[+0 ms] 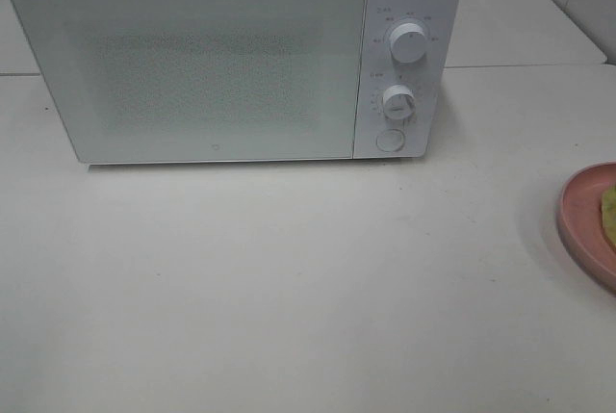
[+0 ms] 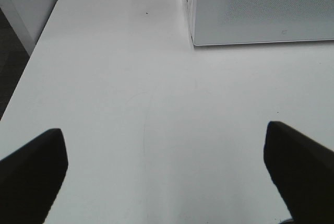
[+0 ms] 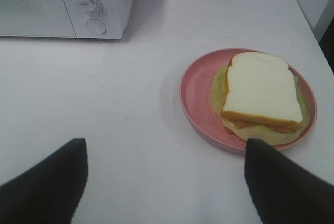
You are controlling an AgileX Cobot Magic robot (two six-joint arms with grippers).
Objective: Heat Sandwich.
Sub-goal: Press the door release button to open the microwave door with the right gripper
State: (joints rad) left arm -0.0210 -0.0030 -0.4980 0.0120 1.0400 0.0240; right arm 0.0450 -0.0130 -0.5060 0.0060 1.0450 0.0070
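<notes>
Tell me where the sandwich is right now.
The sandwich lies on the pink plate at the right edge of the high view, on the table right of the microwave and nearer the camera.

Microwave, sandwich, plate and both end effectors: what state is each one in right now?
Microwave: door shut.
Pink plate: on the table, outside the microwave.
Sandwich: whole, lying on that plate.
Left end effector: open, empty.
Right end effector: open, empty.
</notes>
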